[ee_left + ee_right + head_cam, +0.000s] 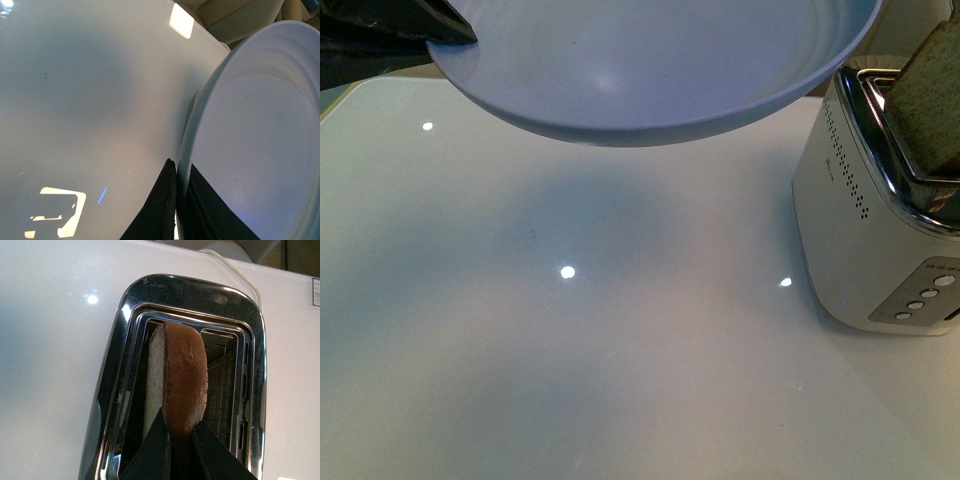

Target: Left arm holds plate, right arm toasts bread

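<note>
The bread (182, 380) is a wholemeal slice with a smooth, dark brown crust over its rounded top and a pale, speckled crumb. It stands on edge in the chrome-rimmed opening of the white toaster (860, 230), and much of it sticks out above the top. The right gripper (181, 440) has its dark fingers closed narrowly on the crust, one on each side. The plate (650, 70) is pale blue-grey, smooth and shallow, with faint concentric steps inside a low rim. It hangs tilted above the glossy white table (570, 350), beside the toaster but not touching it. The left gripper (180, 210) pinches the plate's rim between two near-black fingers.
</note>
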You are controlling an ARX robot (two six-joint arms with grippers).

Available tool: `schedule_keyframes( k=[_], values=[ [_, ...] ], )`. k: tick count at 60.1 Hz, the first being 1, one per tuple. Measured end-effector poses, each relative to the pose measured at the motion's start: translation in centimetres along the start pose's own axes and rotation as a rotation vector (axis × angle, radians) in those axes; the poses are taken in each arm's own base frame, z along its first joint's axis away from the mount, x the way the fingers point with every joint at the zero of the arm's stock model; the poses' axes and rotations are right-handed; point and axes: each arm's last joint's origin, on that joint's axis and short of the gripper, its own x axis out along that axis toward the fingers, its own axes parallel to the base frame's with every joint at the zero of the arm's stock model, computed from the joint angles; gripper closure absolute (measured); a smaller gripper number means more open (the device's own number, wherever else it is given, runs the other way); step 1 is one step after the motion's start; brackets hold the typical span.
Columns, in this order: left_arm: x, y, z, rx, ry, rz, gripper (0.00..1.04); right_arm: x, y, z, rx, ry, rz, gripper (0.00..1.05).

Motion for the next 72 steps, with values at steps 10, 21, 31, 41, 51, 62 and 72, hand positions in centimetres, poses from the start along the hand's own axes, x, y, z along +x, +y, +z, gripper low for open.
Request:
schedule_keyframes(
  k=[10,21,31,41,51,62,72],
  values=[
    [0.0,0.1,0.0,-0.001,0.001,0.002,1.02,0.8,0.3,-0.5,0.0,0.004,0.012,1.02],
    [0.0,0.1,0.0,-0.001,0.004,0.001,1.02,1.5,0.6,-1.7,-0.002,0.016,0.022,0.97],
    [0.0,0.1,0.0,0.001,0.004,0.001,1.02,1.5,0.7,-2.1,0.009,0.002,0.033,0.74],
    [0.0,0.1,0.0,0.001,0.005,0.0,1.02,0.8,0.5,-2.4,0.043,-0.039,0.054,0.49],
    [0.0,0.1,0.1,0.0,0.004,0.001,1.02,-2.1,-0.5,-2.2,0.132,-0.147,0.08,0.23],
    [0.0,0.1,0.1,0.0,0.004,0.001,1.02,-6.5,-1.8,-2.6,0.223,-0.296,0.064,0.09],
    [0.0,0.1,0.1,0.0,0.004,0.001,1.02,-10.3,-2.5,-4.7,0.259,-0.403,0.021,0.09]
  ],
)
